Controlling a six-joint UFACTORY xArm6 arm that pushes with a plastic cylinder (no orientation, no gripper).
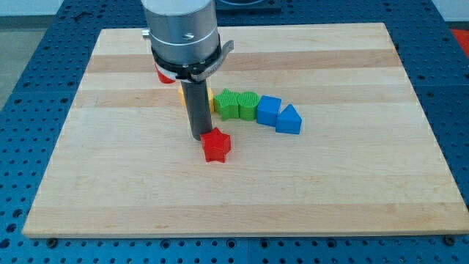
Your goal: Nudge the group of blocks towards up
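Observation:
My tip [198,136] rests on the board just left of and above a red star block [216,145], touching or nearly touching it. Above it runs a row of blocks: a yellow block [210,100] mostly hidden behind the rod, a green star-like block [227,104], a green ridged block [248,105], a blue cube [269,111] and a blue triangle block [289,119]. A red block [163,75] peeks out at the left under the arm's body, mostly hidden.
The wooden board [352,183] lies on a blue perforated table [454,88]. The arm's grey cylindrical body [182,33] covers part of the board's top left.

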